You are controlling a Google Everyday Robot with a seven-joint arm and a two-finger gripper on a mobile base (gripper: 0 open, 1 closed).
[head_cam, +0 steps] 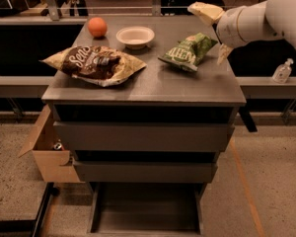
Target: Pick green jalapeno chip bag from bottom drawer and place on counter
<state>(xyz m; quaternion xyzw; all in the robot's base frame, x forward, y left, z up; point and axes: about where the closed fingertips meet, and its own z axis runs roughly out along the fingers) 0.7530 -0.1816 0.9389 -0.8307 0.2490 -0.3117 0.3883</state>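
Green jalapeno chip bag (186, 52) lies on counter (153, 85) beside gripper (209, 32), fingers (205, 11) spread.

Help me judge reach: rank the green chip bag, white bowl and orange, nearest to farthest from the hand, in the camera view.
The hand hangs open over the right rear edge of the counter.
1. green jalapeno chip bag, right side, right beside it.
2. white bowl, rear middle.
3. orange, rear left corner.

Pale-lettered green jalapeno chip bag (186, 53) — cream hand (205, 33) over grey counter (187, 85) right rear edge; orange ball (97, 26), white bowl (135, 36)
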